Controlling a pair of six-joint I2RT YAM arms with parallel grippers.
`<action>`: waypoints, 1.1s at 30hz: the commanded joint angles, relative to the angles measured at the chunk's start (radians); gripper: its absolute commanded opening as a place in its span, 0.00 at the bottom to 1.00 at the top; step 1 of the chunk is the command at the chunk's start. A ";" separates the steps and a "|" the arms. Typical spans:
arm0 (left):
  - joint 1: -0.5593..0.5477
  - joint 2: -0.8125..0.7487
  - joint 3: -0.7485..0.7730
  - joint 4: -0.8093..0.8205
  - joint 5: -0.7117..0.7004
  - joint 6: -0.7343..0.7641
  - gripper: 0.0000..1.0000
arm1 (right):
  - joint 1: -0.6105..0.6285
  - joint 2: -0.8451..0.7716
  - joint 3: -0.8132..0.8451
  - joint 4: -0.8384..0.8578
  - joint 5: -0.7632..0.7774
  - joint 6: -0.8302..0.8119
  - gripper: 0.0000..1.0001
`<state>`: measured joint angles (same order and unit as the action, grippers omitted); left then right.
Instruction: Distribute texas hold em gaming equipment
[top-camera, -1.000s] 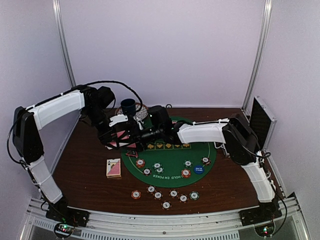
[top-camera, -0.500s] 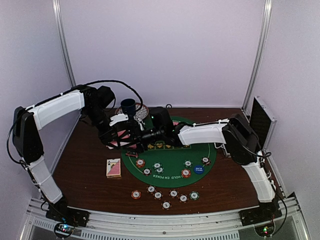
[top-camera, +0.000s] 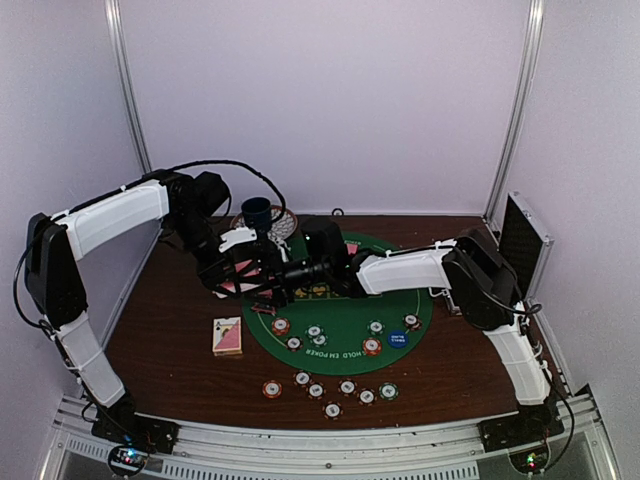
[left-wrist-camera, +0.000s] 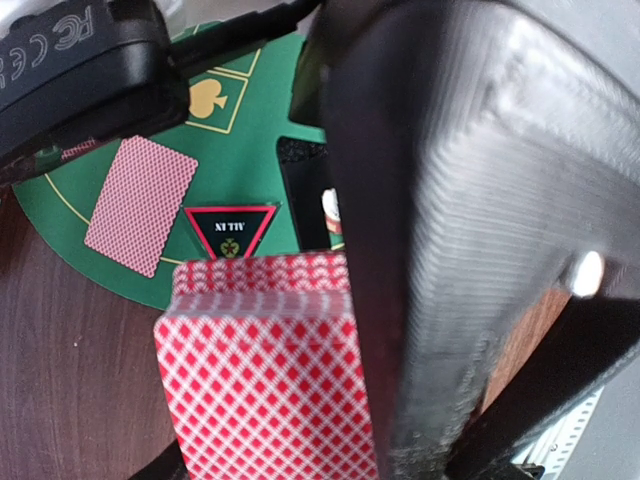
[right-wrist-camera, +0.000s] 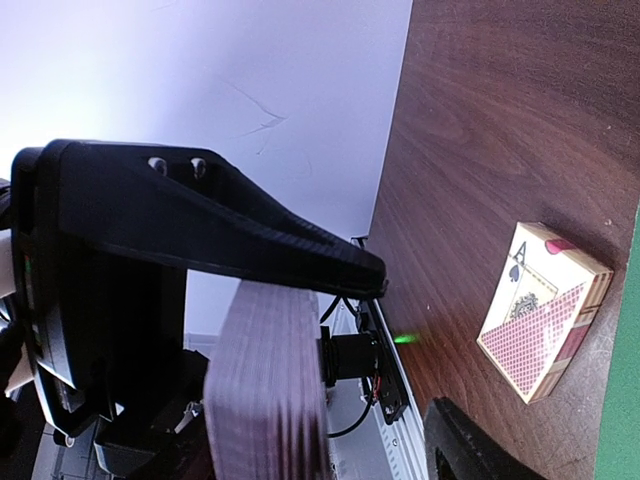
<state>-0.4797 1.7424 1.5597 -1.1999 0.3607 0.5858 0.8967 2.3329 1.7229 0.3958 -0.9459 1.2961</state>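
Observation:
My left gripper (top-camera: 246, 272) hangs above the mat's left edge, shut on a deck of pink-backed playing cards (left-wrist-camera: 262, 370). The right gripper (top-camera: 283, 271) reaches in from the right. In the right wrist view its jaws (right-wrist-camera: 410, 350) stand open around the deck (right-wrist-camera: 268, 390), seen edge-on, with the lower finger apart from it. Cards and the red-edged black triangle marker (left-wrist-camera: 231, 228) lie on the green mat (top-camera: 405, 300). Striped chips (top-camera: 315, 335) and a blue disc (top-camera: 398, 338) sit on the mat, with more chips (top-camera: 332, 389) in front of it.
A card box (top-camera: 228, 336) lies on the brown table left of the mat. The blue cup (top-camera: 257, 212) on its saucer stands at the back behind the grippers. The black case (top-camera: 523, 240) leans at the right edge.
The right arm's forearm has sunk a little and its jaws have spread slightly at the deck. The left arm and deck have stayed put.

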 joint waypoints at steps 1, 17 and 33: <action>-0.007 -0.038 -0.002 0.030 0.022 0.014 0.00 | 0.003 -0.028 -0.009 0.041 0.012 0.014 0.68; -0.007 -0.031 -0.005 0.029 0.024 0.025 0.00 | -0.018 -0.003 0.092 -0.157 0.015 -0.081 0.65; -0.007 -0.073 -0.066 0.036 0.032 0.029 0.00 | -0.022 -0.068 0.043 -0.251 0.008 -0.170 0.43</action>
<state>-0.4801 1.7313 1.4944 -1.1774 0.3710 0.5968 0.8822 2.3260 1.7920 0.1730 -0.9421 1.1530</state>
